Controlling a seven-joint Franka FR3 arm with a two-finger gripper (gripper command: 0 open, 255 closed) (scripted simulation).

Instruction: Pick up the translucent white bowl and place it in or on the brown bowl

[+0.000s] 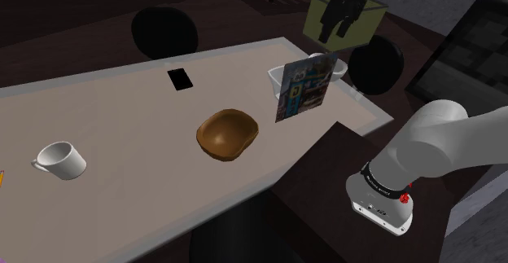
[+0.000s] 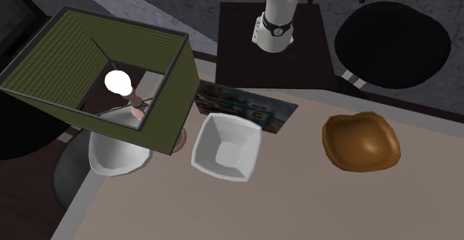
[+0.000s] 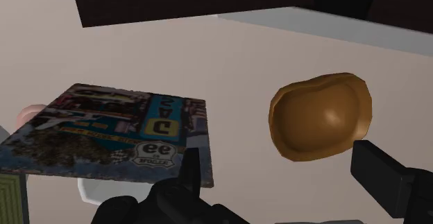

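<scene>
A smooth, square-sided white bowl (image 2: 227, 148) sits near a corner of the matte beige tabletop (image 1: 122, 115), with a glossy, colourful booklet (image 1: 303, 86) tilted just beside it. Further along that edge rests a rounded, polished brown bowl (image 1: 228, 133). The black gripper (image 1: 335, 27) hangs above the corner (fingers spread wide, grasping nothing).

Dim, even light is lying over the pale worktop (image 1: 122, 115), while the floor (image 1: 73, 33) around it is sinking into near-black. A white bulb (image 2: 117, 82) is glowing inside the green lampshade (image 2: 44, 64), though it seems to be casting little light. The brown bowl (image 2: 362, 143) is carrying a soft sheen. Shadows are showing faint, and edges are rendering clean, without blur.
</scene>
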